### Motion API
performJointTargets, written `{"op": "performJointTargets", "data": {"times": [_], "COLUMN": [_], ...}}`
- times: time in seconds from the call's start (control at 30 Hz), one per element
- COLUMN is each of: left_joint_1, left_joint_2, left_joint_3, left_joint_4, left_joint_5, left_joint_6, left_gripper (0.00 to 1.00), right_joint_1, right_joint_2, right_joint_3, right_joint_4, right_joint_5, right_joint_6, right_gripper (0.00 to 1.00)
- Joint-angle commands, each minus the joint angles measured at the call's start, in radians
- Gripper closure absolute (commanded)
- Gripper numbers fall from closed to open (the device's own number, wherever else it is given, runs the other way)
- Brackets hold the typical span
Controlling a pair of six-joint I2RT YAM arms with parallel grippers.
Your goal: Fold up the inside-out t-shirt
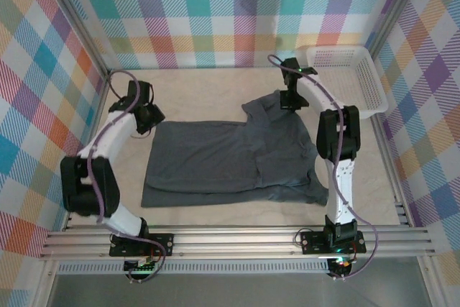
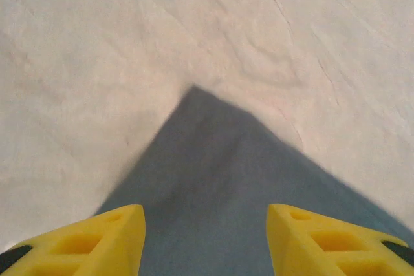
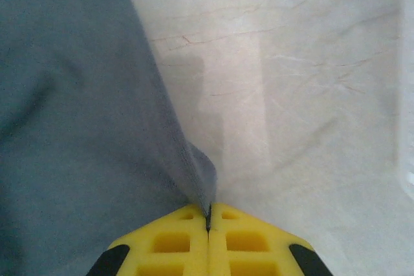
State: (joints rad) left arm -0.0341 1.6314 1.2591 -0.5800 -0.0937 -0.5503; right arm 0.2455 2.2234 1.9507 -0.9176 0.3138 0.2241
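T-shirt (image 1: 230, 163), dark grey, spread on table (image 1: 201, 88) btwn both arms. Left part lies flat w/ a folded layer on top; right part rumpled. White mesh basket (image 1: 338, 49) in far-right corner, apart from shirt.

L tool (image 1: 147, 116) at shirt's far-left corner. Wrist cam: yellow fingers (image 2: 97, 237) clearly apart, nothing clamped. The shirt corner lies under the gap, its tip pointing away over bare table.

R tool (image 1: 287, 98) at shirt's far-right edge. Wrist cam: fingers pressed together, bit of hem pinched btwn tips. Fabric tents up to the pinch; rest of the shirt fills left of frame.
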Motion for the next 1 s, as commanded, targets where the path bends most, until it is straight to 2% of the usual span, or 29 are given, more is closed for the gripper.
{"op": "performJointTargets", "data": {"times": [0.0,0.2,0.33,0.5,0.73,0.97], "left_joint_1": [0.032,0.066,0.068,0.067,0.062,0.064], "left_joint_2": [0.162,0.442,0.541,0.527,0.542,0.398], "left_joint_3": [0.147,0.374,0.458,0.397,0.375,0.294], "left_joint_4": [-0.076,-0.11,-0.177,-0.192,-0.199,-0.16], "left_joint_5": [0.07,0.157,0.19,0.113,0.214,0.136], "left_joint_6": [0.047,0.057,0.077,0.077,0.122,0.137], "left_gripper": [0.47,0.47,0.51,0.53,0.6,0.55], "right_joint_1": [0.0,0.0,0.0,0.0,0.0,0.0], "right_joint_2": [-0.079,-0.09,-0.087,-0.087,-0.076,-0.084], "right_joint_3": [-0.05,-0.085,-0.085,-0.091,-0.076,-0.086], "right_joint_4": [0.03,0.045,0.039,0.04,0.031,0.029], "right_joint_5": [-0.001,-0.056,-0.055,-0.057,-0.06,-0.056], "right_joint_6": [0.021,0.045,0.042,0.041,0.045,0.045], "right_gripper": [1.0,1.0,1.0,1.0,1.0,1.0]}}
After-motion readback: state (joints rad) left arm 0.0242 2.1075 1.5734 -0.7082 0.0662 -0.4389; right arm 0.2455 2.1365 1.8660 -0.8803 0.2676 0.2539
